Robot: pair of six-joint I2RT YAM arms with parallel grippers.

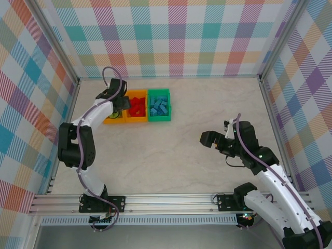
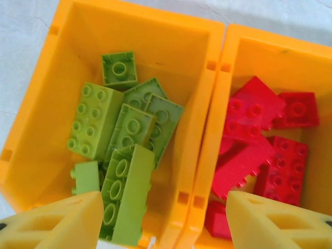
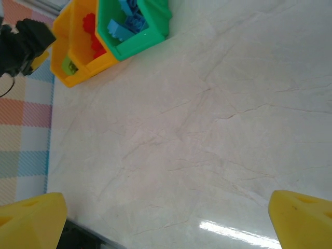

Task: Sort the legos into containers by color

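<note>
The left tool [image 2: 163, 222] is hovering spread over the orange bins' [image 2: 210, 104] touching rims, the right tool [image 3: 166, 220] hanging spread above open worktop [image 3: 207, 129].

Left claw [image 2: 163, 210] spread wide, empty; right claw [image 3: 167, 215] likewise.

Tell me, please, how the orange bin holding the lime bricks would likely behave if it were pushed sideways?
The orange bin looks like thin rigid plastic, so it is probably light and stiff. On the smooth table it would likely slide rather than tip. It sits against the red-brick bin, so that would probably shift too.
</note>
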